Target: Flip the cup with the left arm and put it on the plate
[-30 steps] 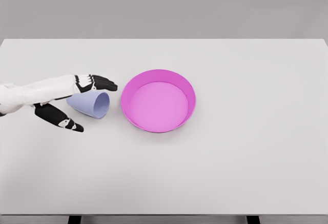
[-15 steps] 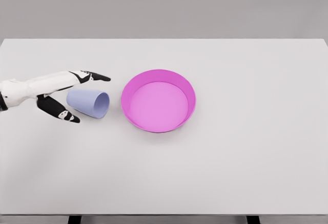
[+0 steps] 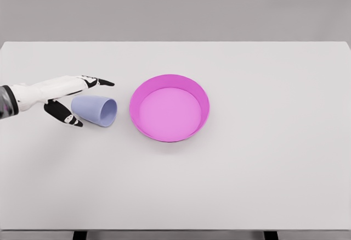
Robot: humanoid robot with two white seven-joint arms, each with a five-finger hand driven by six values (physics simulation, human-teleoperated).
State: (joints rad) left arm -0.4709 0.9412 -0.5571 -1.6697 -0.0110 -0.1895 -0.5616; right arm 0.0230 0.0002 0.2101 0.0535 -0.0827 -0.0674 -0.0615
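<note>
— Lavender, was it, the cup (image 3: 95, 110)?

— Pale lavender-blue, yes. It lay on its side on the white table (image 3: 247, 168), its open mouth turned toward the plate (image 3: 169, 108) and its closed end pointing at the picture's left edge.

— And the plate?

— Bright magenta, round, with a raised rim. It sat just right of the cup, near it but apart; a strip of bare table showed between them. Nothing lay in it.

— Where was the left hand (image 3: 68, 94)?

— It came in from the left edge, white forearm, black-and-white fingers. It sat at the cup's closed end. The long fingers (image 3: 98, 81) reached out flat above the cup's far side, pointing toward the plate. The thumb (image 3: 64, 114) angled down on the near side, next to the cup's base.

— Gripping it?

— No. The fingers were spread wide, the long ones together and the thumb set well away from them, with the cup's closed end between. I could not tell whether the thumb touched the cup wall; the long fingers looked clear of it.

— So the cup was on the table?

— Resting there, not lifted, not upright, not on the plate.
</note>
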